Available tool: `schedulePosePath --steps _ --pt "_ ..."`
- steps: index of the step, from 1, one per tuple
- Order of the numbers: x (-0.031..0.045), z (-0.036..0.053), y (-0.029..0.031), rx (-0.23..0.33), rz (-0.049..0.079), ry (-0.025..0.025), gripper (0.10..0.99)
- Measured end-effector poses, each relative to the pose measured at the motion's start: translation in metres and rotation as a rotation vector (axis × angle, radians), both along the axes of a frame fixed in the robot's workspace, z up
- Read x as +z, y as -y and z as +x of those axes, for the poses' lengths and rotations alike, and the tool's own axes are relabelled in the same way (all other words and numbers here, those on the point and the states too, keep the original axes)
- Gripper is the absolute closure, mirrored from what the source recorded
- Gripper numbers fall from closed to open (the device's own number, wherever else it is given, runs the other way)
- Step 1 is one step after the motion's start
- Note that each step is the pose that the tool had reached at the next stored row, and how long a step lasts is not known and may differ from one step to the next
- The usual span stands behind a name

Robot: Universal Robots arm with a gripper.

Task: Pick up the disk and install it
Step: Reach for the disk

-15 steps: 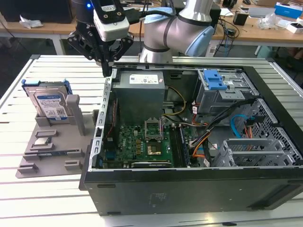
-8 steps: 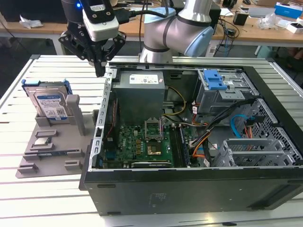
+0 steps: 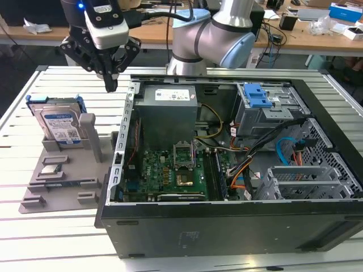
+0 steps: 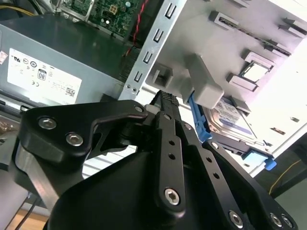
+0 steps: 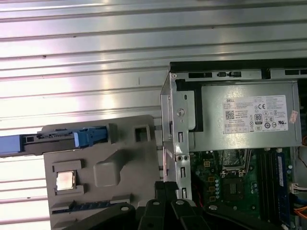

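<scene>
Gripper [image 3: 112,85] hangs above the table just outside the computer case [image 3: 227,226], close to the case's side wall, near the corner where the power supply [image 3: 167,107] sits. Its 2 fingers look pressed together with nothing between them, and both wrist views agree on that, so it's empty.

The disk [image 3: 59,123] hasn't been picked up. It's parked in the grey holder [image 3: 62,187], which sits just beside that same case wall, on the exterior view's left of the case. From the gripper, the disk is farther out from the case and lower down.

As for how it sits, the disk stands nearly on end, leaning back a bit with its label showing. In the first wrist view the disk [image 5: 48,143] is a thin bar seen edge-on, running straight away from the case wall, with the blue bracket end closest to the case. My read is the long axis points mostly up, tilted.

The small square chip [image 3: 51,169] lies flat on the same holder.
</scene>
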State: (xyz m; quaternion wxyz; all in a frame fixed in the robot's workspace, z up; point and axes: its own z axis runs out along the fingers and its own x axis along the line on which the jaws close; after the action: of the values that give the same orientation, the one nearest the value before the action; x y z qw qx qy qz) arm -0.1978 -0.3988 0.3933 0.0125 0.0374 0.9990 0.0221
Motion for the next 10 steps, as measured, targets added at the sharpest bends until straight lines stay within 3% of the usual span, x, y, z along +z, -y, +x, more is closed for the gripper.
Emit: schedulePosePath --steps 4,10 --pt "0.0 -0.0071 0.0 0.0 0.0 0.0 0.984" --pt "0.0 -0.0279 0.0 0.0 0.0 -0.0001 0.984"
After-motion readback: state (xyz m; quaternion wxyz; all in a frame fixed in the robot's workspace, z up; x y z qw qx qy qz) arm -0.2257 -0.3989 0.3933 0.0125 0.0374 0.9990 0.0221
